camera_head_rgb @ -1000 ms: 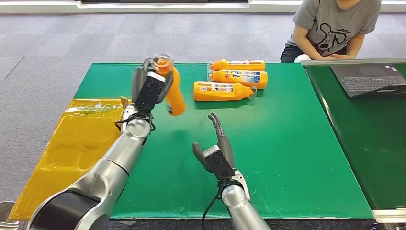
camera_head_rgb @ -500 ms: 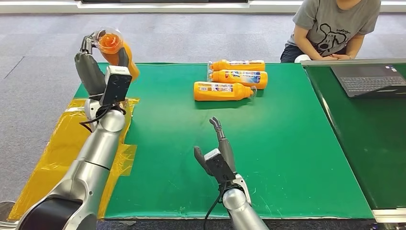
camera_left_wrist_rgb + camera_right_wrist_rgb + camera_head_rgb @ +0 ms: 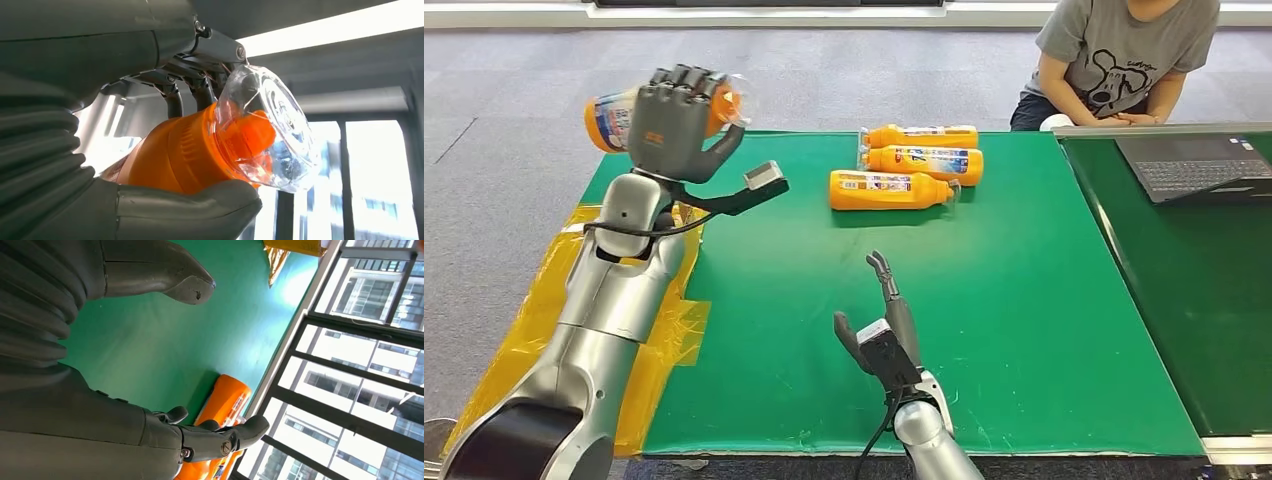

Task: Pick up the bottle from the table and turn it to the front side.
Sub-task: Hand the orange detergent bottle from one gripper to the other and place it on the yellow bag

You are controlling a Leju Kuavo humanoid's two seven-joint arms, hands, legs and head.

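Note:
My left hand [image 3: 676, 118] is raised above the table's far left corner and grips an orange bottle [image 3: 611, 116] that lies sideways, its label end to the left and its clear cap [image 3: 734, 98] to the right. The left wrist view shows the orange bottle's body clasped between thumb and fingers, its clear cap sticking out. My right hand [image 3: 886, 330] stands open and upright over the near middle of the green table [image 3: 1024, 300], holding nothing. Three more orange bottles [image 3: 914, 162] lie side by side at the far middle.
A yellow sheet [image 3: 544, 310] covers the table's left end. A person [image 3: 1114, 55] sits behind the far right corner beside a laptop [image 3: 1194, 165] on a second table. The right wrist view shows a lying orange bottle [image 3: 222, 400] beyond the open hand.
My left arm swung the bottle up and to the left, off the table centre, and rolled the wrist so the bottle went from upright to lying sideways. The right hand barely moved.

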